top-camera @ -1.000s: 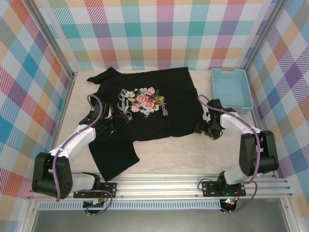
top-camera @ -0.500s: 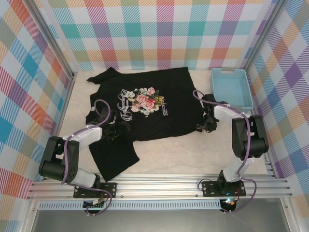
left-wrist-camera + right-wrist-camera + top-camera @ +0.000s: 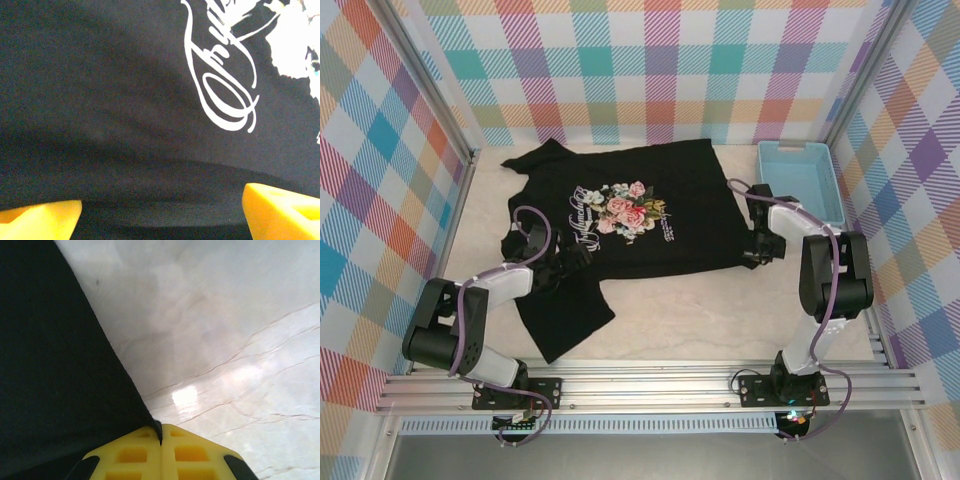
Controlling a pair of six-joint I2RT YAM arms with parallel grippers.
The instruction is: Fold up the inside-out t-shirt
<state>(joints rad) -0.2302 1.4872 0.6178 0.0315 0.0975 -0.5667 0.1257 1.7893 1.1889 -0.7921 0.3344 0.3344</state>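
Pale stone bench (image 3: 700,320), checked walls around. Black t-shirt (image 3: 640,240) spread on bench, flower print up. Right hand (image 3: 161,432) pinched shut on shirt's right edge. Left hand (image 3: 160,212) wide open over left side, holding nothing. Best to grab left side firmly too, then lift evenly. Blue basket (image 3: 798,147) near shirt, nothing inside.
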